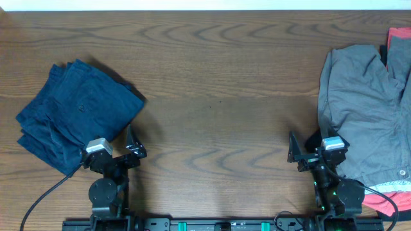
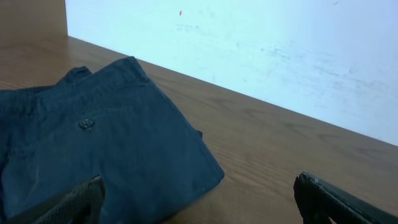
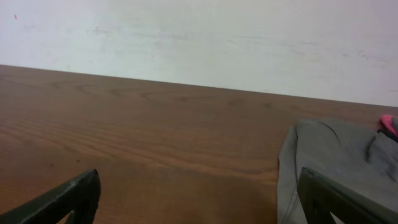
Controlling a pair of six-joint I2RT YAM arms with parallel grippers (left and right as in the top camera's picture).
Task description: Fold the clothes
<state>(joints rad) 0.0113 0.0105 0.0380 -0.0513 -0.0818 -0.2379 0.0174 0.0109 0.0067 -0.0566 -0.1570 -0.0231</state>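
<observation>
A dark navy garment (image 1: 74,119) lies folded in a compact stack at the left of the table; it also shows in the left wrist view (image 2: 99,155), with a button on it. My left gripper (image 1: 131,144) is open and empty, just off the stack's near right corner; its fingers frame the stack's corner (image 2: 199,202). A grey garment (image 1: 366,122) lies spread and unfolded at the right edge, also in the right wrist view (image 3: 336,155). My right gripper (image 1: 302,149) is open and empty, just left of the grey garment; its fingers frame bare wood (image 3: 199,199).
A red or pink cloth (image 1: 399,45) peeks out at the far right beside the grey garment, and more red cloth (image 1: 385,199) lies under its near edge. The brown wooden table (image 1: 218,96) spans the view. A white wall (image 3: 199,37) stands behind it.
</observation>
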